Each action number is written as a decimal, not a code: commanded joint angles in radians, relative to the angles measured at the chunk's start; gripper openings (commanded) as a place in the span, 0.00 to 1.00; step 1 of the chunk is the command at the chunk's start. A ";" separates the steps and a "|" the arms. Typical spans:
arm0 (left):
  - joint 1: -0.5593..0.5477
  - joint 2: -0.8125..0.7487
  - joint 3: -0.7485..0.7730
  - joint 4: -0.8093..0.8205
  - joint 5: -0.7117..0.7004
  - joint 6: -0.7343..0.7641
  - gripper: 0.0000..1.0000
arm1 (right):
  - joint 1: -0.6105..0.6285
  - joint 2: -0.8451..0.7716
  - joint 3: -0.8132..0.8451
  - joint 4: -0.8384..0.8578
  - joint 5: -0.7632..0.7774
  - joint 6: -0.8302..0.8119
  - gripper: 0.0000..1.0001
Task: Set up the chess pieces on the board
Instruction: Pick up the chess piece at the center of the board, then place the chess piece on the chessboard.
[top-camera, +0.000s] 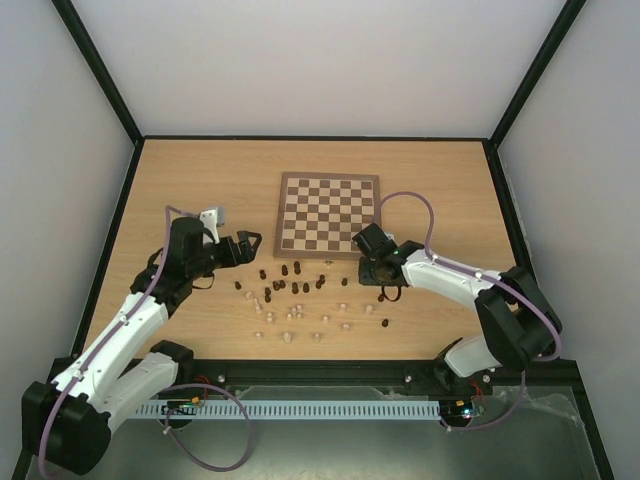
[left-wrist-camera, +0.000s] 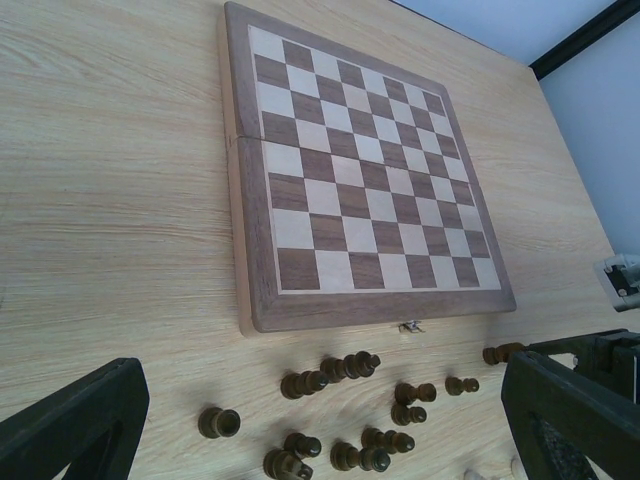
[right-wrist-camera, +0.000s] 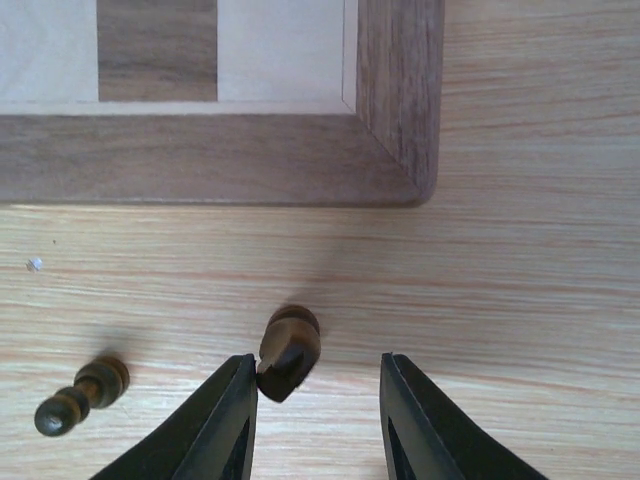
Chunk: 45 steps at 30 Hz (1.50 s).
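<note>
The chessboard (top-camera: 327, 213) lies at the table's middle back with no pieces on it; it also shows in the left wrist view (left-wrist-camera: 360, 170) and its near right corner in the right wrist view (right-wrist-camera: 390, 150). Dark chess pieces (top-camera: 290, 282) and pale ones (top-camera: 290, 318) lie scattered on the table in front of it. My right gripper (right-wrist-camera: 315, 400) is open, low over the table by the board's near right corner. A dark piece (right-wrist-camera: 288, 352) stands between its fingers, touching the left fingertip (right-wrist-camera: 240, 385). My left gripper (top-camera: 243, 247) is open and empty, left of the board.
Another dark piece (right-wrist-camera: 80, 395) stands upright left of the right gripper. Several dark pieces (left-wrist-camera: 350, 400) lie under the left gripper's view. A small metal clasp (left-wrist-camera: 410, 326) sits on the board's near edge. Black frame rails border the table.
</note>
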 joint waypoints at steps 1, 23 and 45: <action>-0.005 -0.007 -0.001 0.013 -0.008 0.000 1.00 | 0.004 0.035 0.040 0.000 0.033 0.004 0.34; -0.005 0.038 -0.014 0.037 -0.017 0.005 1.00 | 0.004 0.034 0.137 -0.053 0.024 -0.040 0.03; -0.006 0.047 -0.022 0.053 -0.032 -0.002 1.00 | 0.006 0.232 0.265 0.031 0.161 -0.147 0.02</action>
